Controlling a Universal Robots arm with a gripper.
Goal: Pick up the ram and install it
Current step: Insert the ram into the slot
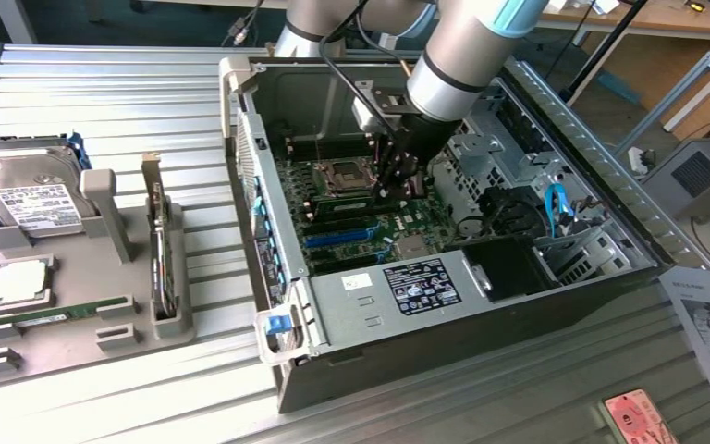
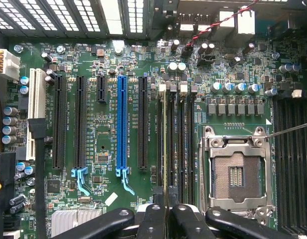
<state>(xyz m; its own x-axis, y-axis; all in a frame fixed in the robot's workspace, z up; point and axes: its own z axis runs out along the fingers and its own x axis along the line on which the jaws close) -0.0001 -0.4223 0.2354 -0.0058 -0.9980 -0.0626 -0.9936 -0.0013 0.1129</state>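
Note:
The ram (image 2: 165,144) shows edge-on as a thin pale-green strip running along one of the black memory slots (image 2: 181,139) beside the open processor socket (image 2: 236,174). My gripper (image 2: 166,211) is shut on the ram's near end, its black fingers (image 2: 152,219) pressed against both faces. In the exterior view the gripper (image 1: 395,185) reaches down inside the open computer case, just above the green motherboard (image 1: 368,227) and to the exterior view's right of the socket (image 1: 343,174). I cannot tell whether the stick is seated in the slot or hovers over it.
A grey tray (image 1: 71,347) at the exterior view's left holds a hard drive (image 1: 29,190), a silver processor (image 1: 19,282), a flat green stick (image 1: 53,314) and an upright card (image 1: 158,250). Case walls (image 1: 368,305) ring the board. Expansion slots, one blue (image 2: 121,124), lie beside the memory slots.

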